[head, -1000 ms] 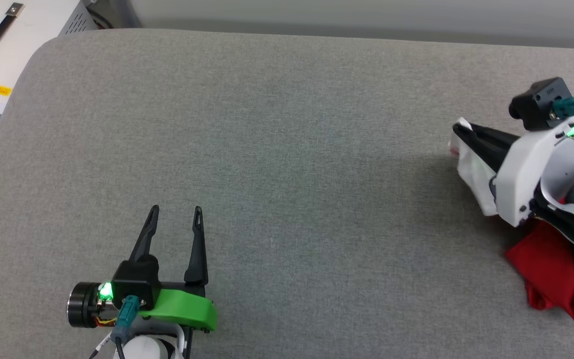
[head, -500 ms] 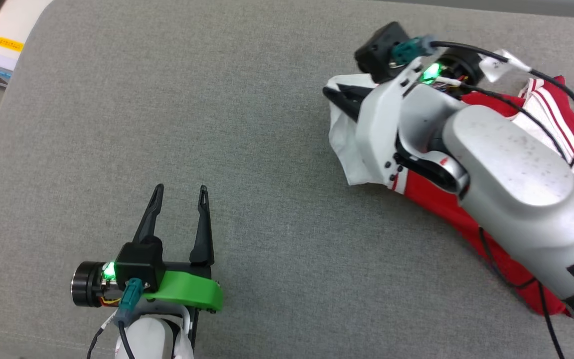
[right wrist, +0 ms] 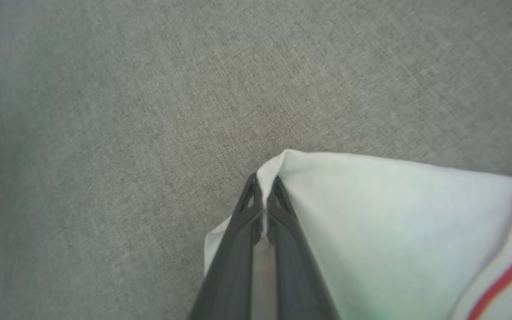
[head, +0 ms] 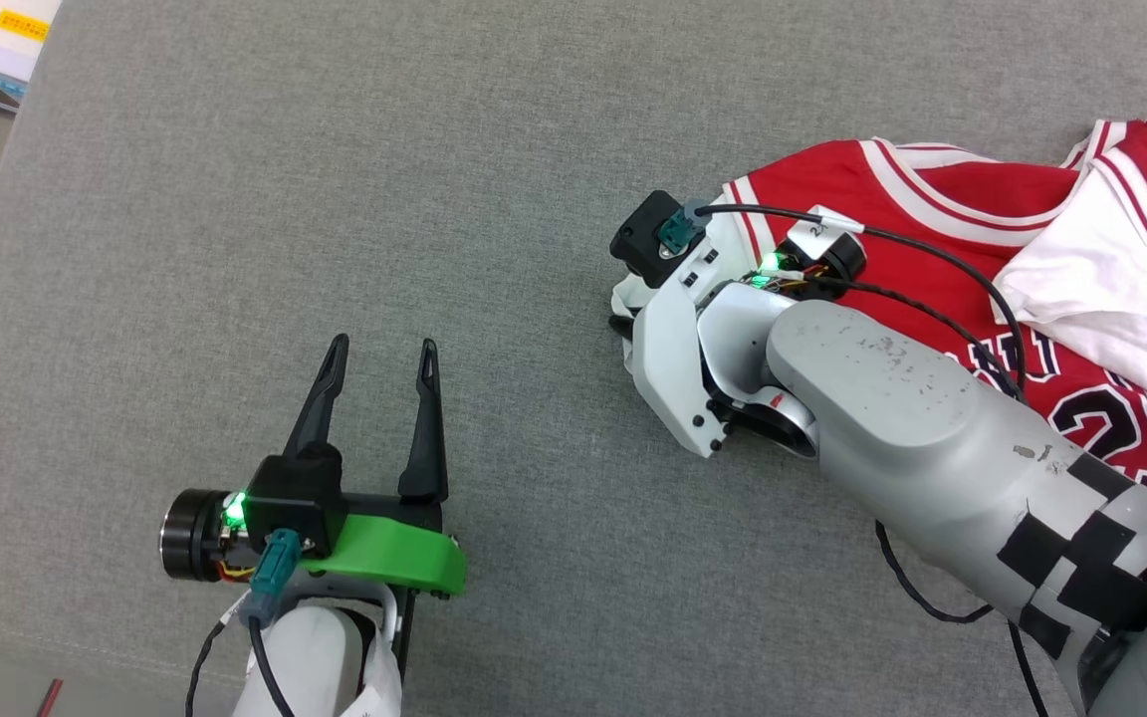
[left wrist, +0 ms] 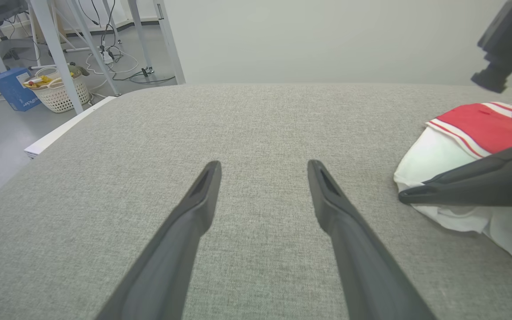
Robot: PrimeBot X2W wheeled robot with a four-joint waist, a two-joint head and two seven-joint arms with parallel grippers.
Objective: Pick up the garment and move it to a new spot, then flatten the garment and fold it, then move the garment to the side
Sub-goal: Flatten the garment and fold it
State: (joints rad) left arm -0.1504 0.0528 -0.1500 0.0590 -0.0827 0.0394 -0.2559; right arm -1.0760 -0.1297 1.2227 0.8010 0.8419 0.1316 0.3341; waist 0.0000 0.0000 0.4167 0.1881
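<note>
The right gripper [right wrist: 262, 189] clamps the garment's [head: 942, 204] white sleeve [right wrist: 371, 213]; the garment lies rumpled on the cushion's [head: 335, 149] right side; the left gripper [head: 381, 349], fingers apart, sits over its near left.

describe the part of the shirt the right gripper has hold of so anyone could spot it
On the wide grey fabric surface, a red jersey-style T-shirt with striped trim lies at the robot's right. Its leftmost tip is a plain white sleeve corner; unlike the other white sleeve, it is pinched between the right gripper's dark fingers.
</note>
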